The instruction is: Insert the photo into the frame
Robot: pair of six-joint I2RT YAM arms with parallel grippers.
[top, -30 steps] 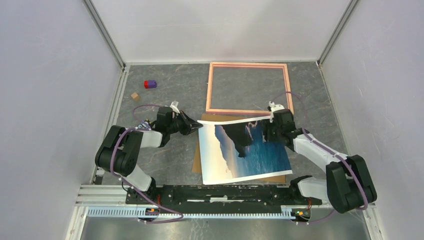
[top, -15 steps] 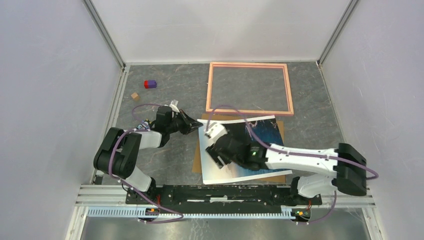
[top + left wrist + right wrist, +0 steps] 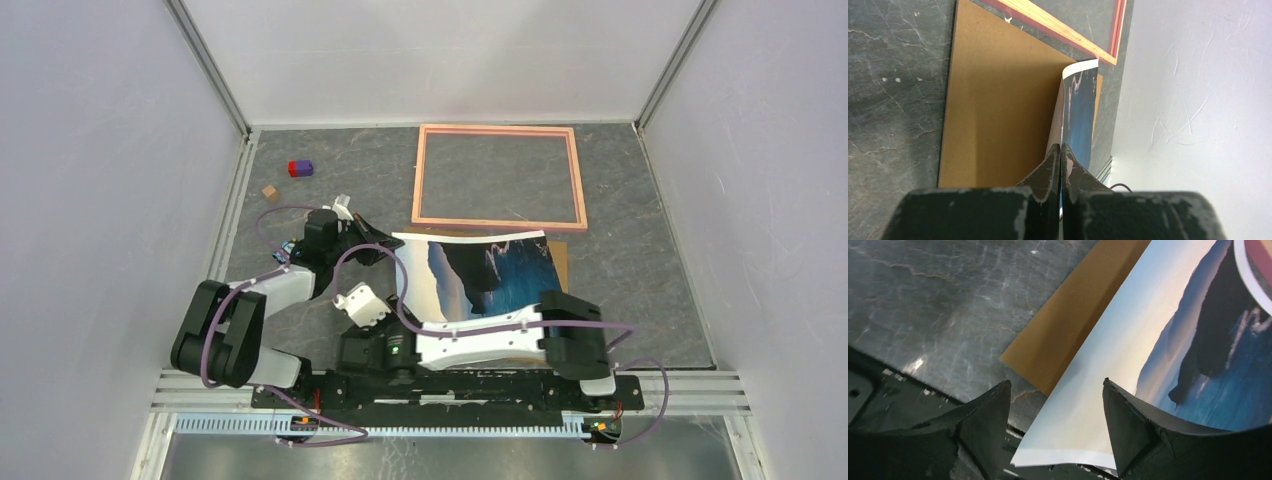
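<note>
Photo: the photo [image 3: 490, 275] lies picture side up over the brown backing board [image 3: 998, 110]. It is on the near side of the frame [image 3: 497, 130] and not inside it. Its far edge curls upward near the frame's near rail.
Frame: it lies flat at the far side of the table [image 3: 650, 250], and the grey surface shows inside its pink rails.
Left tool: the left tool [image 3: 1060, 146] has its fingers pressed together on the left edge of the photo, and the paper rises from them edge-on.
Right tool: the right tool [image 3: 1055, 384] has its fingers wide apart and holds nothing. It hangs over the near left corner of the photo. I cannot tell if it touches the paper.
Left wrist view only: the white back of the photo shows, lifted off the board on this side.
Right wrist view only: the near corner of the photo reaches past the corner of the board.
Top view only: the right arm stretches leftward along the near edge and hides part of the photo. A red and purple block [image 3: 300, 168] and a small brown cube [image 3: 270, 192] sit at the far left.
Change: one second ago the right tool was at the far right corner of the photo, half a second ago over its middle, and now at its near left. The left tool stayed on the same edge.
</note>
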